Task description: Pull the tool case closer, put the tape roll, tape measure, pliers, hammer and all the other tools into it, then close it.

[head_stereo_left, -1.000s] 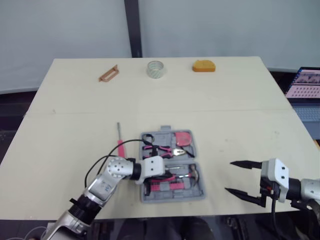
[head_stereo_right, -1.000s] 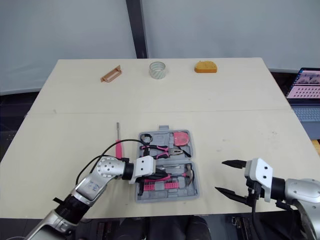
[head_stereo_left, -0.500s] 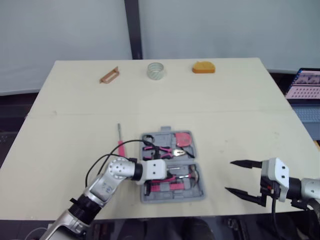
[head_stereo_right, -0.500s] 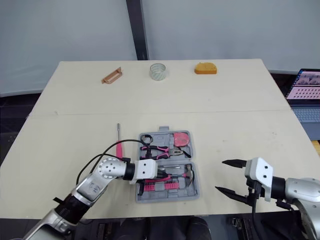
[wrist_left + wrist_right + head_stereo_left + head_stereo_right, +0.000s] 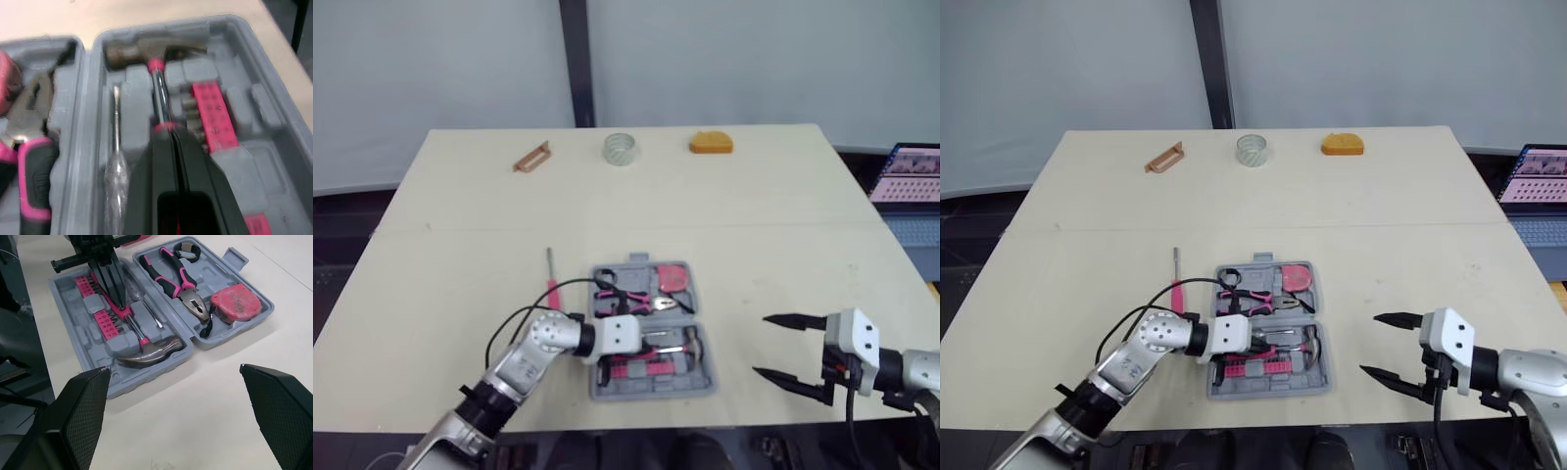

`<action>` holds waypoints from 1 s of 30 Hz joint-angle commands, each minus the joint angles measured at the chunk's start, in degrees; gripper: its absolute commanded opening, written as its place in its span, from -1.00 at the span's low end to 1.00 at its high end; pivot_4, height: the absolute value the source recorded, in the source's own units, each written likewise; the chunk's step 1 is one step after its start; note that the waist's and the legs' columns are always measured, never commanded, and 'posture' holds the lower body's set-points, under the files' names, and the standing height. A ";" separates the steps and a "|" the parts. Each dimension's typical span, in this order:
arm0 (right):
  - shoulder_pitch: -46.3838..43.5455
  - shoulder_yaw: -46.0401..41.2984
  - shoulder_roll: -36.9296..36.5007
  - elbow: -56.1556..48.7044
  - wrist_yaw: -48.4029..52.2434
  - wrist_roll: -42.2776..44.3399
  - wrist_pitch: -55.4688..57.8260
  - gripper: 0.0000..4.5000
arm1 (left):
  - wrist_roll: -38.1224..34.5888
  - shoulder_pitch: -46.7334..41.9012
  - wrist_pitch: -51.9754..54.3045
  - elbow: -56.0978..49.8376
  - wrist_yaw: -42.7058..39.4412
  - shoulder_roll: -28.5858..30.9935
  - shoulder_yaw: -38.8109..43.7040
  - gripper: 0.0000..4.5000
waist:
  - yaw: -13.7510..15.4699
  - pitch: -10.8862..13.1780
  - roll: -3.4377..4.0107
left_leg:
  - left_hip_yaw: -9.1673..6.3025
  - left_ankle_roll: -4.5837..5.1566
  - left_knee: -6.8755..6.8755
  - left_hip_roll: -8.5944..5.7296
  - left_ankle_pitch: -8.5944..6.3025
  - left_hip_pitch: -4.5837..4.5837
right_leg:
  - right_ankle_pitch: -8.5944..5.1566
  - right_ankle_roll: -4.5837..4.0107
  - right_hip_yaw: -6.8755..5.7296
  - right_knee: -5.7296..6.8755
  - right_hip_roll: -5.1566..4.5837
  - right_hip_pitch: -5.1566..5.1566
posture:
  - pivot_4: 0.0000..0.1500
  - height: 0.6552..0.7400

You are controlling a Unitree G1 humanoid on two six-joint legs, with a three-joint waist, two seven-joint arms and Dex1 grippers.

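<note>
The table [image 5: 754, 215] carries the open case [image 5: 631, 272] near its front edge, close to the robot. The left gripper [image 5: 169, 132] reaches into the near half of the case. Its fingers are pressed together on the handle of the hammer [image 5: 157, 73], which lies along its slot with the head toward the right wall. The right gripper [image 5: 762, 345] hangs spread wide to the right of the case, holding nothing. The tape roll [image 5: 620, 149] sits in the far half of the case, and the screwdriver [image 5: 549, 281] lies just left of the case. I think the good way is to seat the handle flat first. Then the fingers should open only a little and lift straight up, so the bits [image 5: 210, 117] beside are not disturbed.
</note>
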 commanded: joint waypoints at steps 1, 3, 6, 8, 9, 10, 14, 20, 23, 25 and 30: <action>0.24 -1.45 0.14 -1.82 -0.34 0.94 -0.21 1.00 | 4.96 3.16 2.74 8.16 -0.58 1.07 -4.41 -0.97 | 0.02 -0.07 0.06 | 0.00 0.00 0.00 0.00 0.00 0.00 | 0.00 0.00 0.00 -0.01 0.00 0.01 | 1.00 1.00; 0.19 -1.31 0.15 -1.85 -0.43 0.94 -0.22 1.00 | 4.61 3.51 2.78 8.22 -0.48 0.92 -4.18 -0.97 | 0.02 -0.12 0.08 | 0.00 0.00 0.00 0.00 0.00 0.02 | 0.00 0.01 -0.01 -0.03 0.00 0.04 | 1.00 1.00; -0.12 -0.88 0.24 -1.73 -0.55 0.84 -0.31 1.00 | 2.71 4.07 3.07 7.52 -0.44 0.58 -2.59 -0.97 | 0.00 -0.17 0.14 | -0.02 0.03 0.00 0.00 -0.02 0.08 | 0.01 0.03 -0.04 -0.10 0.00 0.16 | 1.00 1.00; -0.48 -0.44 0.35 -1.65 -0.73 0.73 -0.35 1.00 | -0.67 4.46 4.23 5.70 -0.16 -0.03 0.64 -0.97 | -0.14 -0.16 0.15 | -0.03 0.03 0.00 0.00 -0.03 0.10 | 0.02 0.03 -0.05 -0.13 0.00 0.20 | 1.00 1.00; -0.71 -0.22 0.41 -1.56 -0.80 0.67 -0.38 1.00 | -2.98 4.46 5.06 3.73 -0.12 -0.23 2.87 -0.97 | -0.20 -0.15 0.15 | -0.04 0.03 0.00 0.00 -0.03 0.09 | 0.02 0.03 -0.05 -0.12 0.00 0.20 | 1.00 1.00; -0.99 0.07 0.51 -1.41 -0.88 0.55 -0.48 1.00 | -5.93 4.40 6.83 0.97 0.16 -0.51 5.77 -0.97 | -0.25 -0.13 0.14 | -0.05 0.03 0.00 0.00 -0.03 0.08 | 0.02 0.03 -0.06 -0.12 0.00 0.18 | 1.00 1.00; -2.22 1.19 0.96 -0.89 -1.18 0.14 -0.73 1.00 | -16.01 4.36 16.54 -10.40 1.49 0.42 16.39 -0.97 | -0.87 0.47 0.09 | -0.06 0.01 0.03 0.03 -0.02 -0.17 | 0.02 0.03 -0.05 0.04 0.01 -0.15 | 1.00 1.00; -3.19 2.87 2.78 -1.52 -2.89 -0.32 -0.49 1.00 | -24.36 14.61 23.06 -24.65 5.34 6.20 34.79 -0.97 | -1.88 0.76 0.06 | -0.06 0.01 -0.05 0.02 -0.03 -0.25 | 0.02 0.03 -0.05 -0.12 0.00 -0.21 | 1.00 1.00; -1.99 3.48 3.87 -2.41 -3.73 -0.66 -0.76 1.00 | -25.29 24.79 22.96 -27.83 5.73 8.51 41.96 -0.87 | -2.04 0.96 0.12 | -0.04 0.00 -0.13 0.03 -0.05 -0.23 | 0.02 0.04 -0.04 -0.18 0.00 -0.23 | 1.00 1.00; -1.01 3.63 4.62 -3.13 -4.36 -0.62 -0.61 1.00 | -26.16 31.63 20.86 -28.71 5.18 8.44 46.28 -0.61 | -1.76 1.23 0.06 | -0.05 0.00 -0.09 0.03 -0.05 -0.23 | 0.02 0.04 -0.02 -0.13 0.00 -0.23 | 1.00 1.00; 1.41 3.95 6.01 -3.25 -5.40 -1.55 -1.27 1.00 | -26.25 47.69 12.31 -29.80 5.80 4.02 54.69 0.41 | -1.41 1.47 -0.24 | -0.05 -0.01 -0.02 0.04 -0.14 -0.23 | 0.02 0.03 0.00 -0.21 0.00 -0.21 | 1.00 1.00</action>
